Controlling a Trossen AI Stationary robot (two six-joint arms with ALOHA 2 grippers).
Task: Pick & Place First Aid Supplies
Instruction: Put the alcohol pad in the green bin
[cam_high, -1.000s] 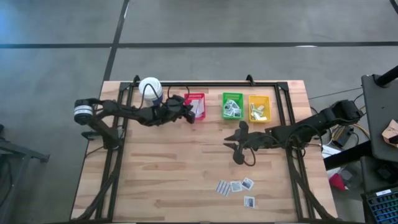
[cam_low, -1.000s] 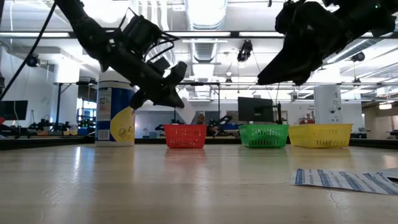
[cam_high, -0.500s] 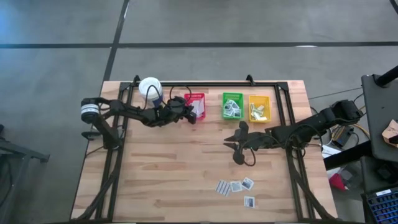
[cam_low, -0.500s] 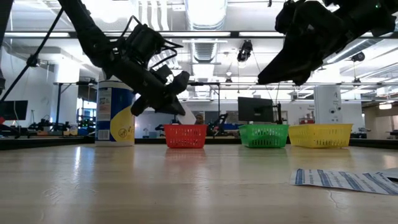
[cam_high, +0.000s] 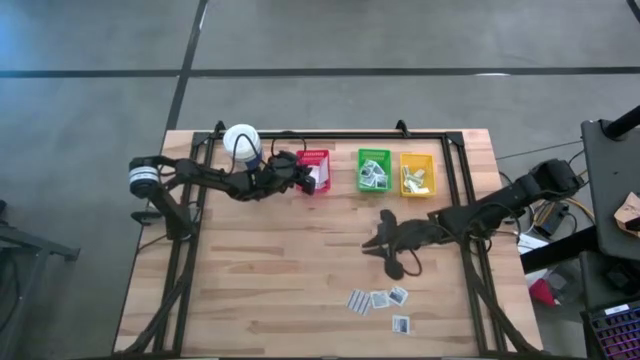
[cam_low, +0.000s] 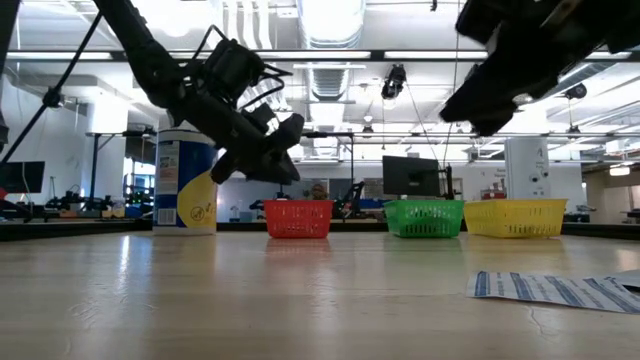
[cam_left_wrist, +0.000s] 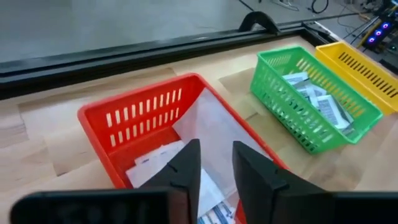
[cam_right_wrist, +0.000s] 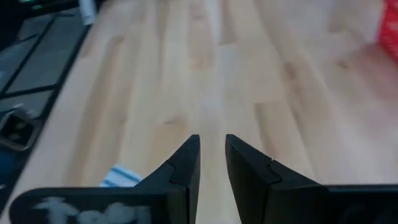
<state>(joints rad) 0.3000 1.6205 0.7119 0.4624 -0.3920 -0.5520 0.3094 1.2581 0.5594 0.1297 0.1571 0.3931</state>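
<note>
My left gripper hangs open over the red bin, touching nothing. Below its fingers a white packet leans against the bin's inner wall, and more packets lie on the bin's floor. My right gripper hovers over the bare table right of the middle. It stands open by a narrow gap with nothing between its fingers. Several first aid packets lie flat near the front edge, and one shows in the right wrist view.
A green bin and a yellow bin, both with packets in them, stand right of the red bin. A white canister with a yellow label stands at the far left, just behind my left arm. Bare wood lies between the bins and the packets.
The white packet that showed at my left gripper's fingertips half a second ago is gone from them in the low view and lies in the red bin. My right gripper has swung a little toward the table's near edge, turning toward the packets.
</note>
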